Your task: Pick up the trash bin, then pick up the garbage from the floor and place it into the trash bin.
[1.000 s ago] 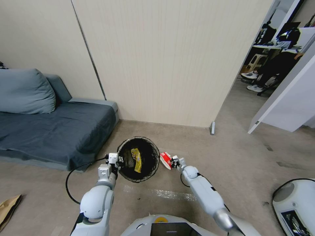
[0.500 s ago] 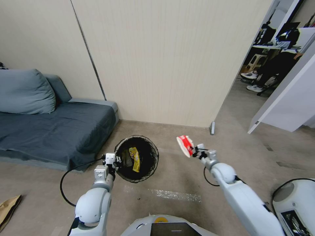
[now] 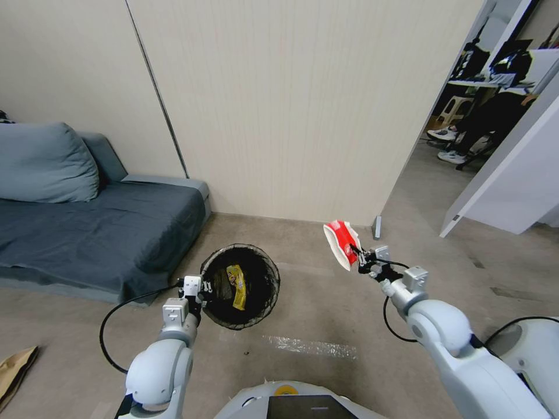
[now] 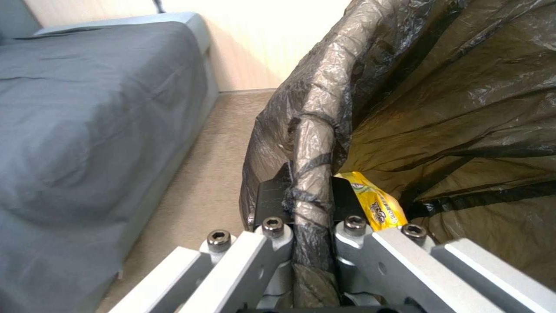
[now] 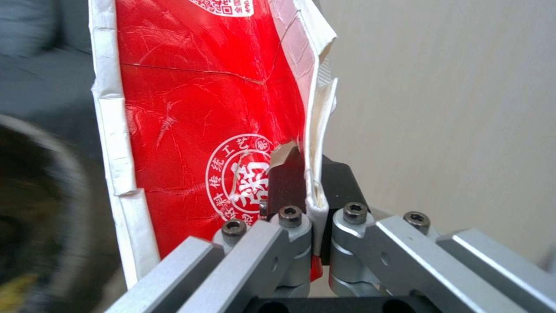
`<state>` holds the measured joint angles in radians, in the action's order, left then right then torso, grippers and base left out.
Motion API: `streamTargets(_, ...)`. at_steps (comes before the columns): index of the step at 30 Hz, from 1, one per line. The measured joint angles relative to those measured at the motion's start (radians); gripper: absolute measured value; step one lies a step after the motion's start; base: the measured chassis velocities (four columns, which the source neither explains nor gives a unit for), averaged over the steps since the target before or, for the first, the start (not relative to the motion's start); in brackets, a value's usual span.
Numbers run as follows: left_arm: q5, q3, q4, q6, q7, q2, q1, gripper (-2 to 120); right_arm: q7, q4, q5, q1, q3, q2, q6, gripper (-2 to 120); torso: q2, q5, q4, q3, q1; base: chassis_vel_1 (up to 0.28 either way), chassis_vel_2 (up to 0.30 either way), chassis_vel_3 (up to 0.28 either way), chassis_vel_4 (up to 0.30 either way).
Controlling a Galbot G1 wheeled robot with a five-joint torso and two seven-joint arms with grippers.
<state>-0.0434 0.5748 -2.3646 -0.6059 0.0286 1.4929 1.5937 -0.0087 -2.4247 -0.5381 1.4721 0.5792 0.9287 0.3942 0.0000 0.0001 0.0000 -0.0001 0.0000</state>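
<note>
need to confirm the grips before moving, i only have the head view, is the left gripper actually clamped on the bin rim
Observer: Yes. In the left wrist view the left gripper is shut on the bag-covered rim of the trash bin.
Operator: and the right one, solid hold on the packet
Observer: The right gripper pinches the red-and-white packet at its white edge; the edge is torn by the pads.
Operator: anything in the bin
Observer: A yellow snack wrapper lies inside, just beyond the left gripper.

Lower centre, the left gripper (image 3: 201, 289) clamps the trash bin (image 3: 256, 259) rim; a yellow wrapper (image 3: 236, 286) lies inside. Right of centre, the right gripper (image 3: 360, 259) holds a red-and-white packet (image 3: 341, 244) aloft.
</note>
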Motion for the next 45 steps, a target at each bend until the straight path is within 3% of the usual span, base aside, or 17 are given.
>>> streamTargets(5, -0.005, -0.018, 0.0, -0.003, -0.002, 0.002, -0.006, 1, 0.022, -0.086, -0.004, -0.027, -0.093, -0.015, 0.041, 0, 0.0, -0.0004, 0.0002, 0.0, 0.0, 0.0, 0.0, 0.0, 0.0)
streamTargets(15, -0.033, -0.061, 0.003, -0.004, -0.004, 0.011, -0.012, 1, -0.007, -0.086, 0.003, -0.052, -0.197, -0.035, 0.079, 0, 0.0, -0.0001, 0.0, 0.0, 0.0, 0.0, 0.0, 0.0, 0.0)
streamTargets(21, -0.05, -0.09, 0.006, -0.004, -0.004, 0.011, -0.013, 1, -0.009, -0.081, 0.066, -0.093, -0.368, 0.001, 0.094, 0, 0.0, -0.0002, 0.0001, 0.0, 0.0, 0.0, 0.0, 0.0, 0.0)
streamTargets(33, -0.058, -0.104, 0.001, -0.006, -0.003, 0.014, -0.013, 1, -0.002, -0.026, 0.131, -0.111, -0.487, 0.031, 0.096, 0, 0.0, 0.0, 0.0, 0.0, 0.0, 0.0, 0.0, 0.0, 0.0)
streamTargets(45, -0.076, -0.118, 0.0, -0.006, -0.002, 0.027, -0.01, 1, 0.001, 0.021, 0.154, -0.14, -0.543, 0.046, 0.096, 0, 0.0, -0.0002, 0.0001, 0.0, 0.0, 0.0, 0.0, 0.0, 0.0)
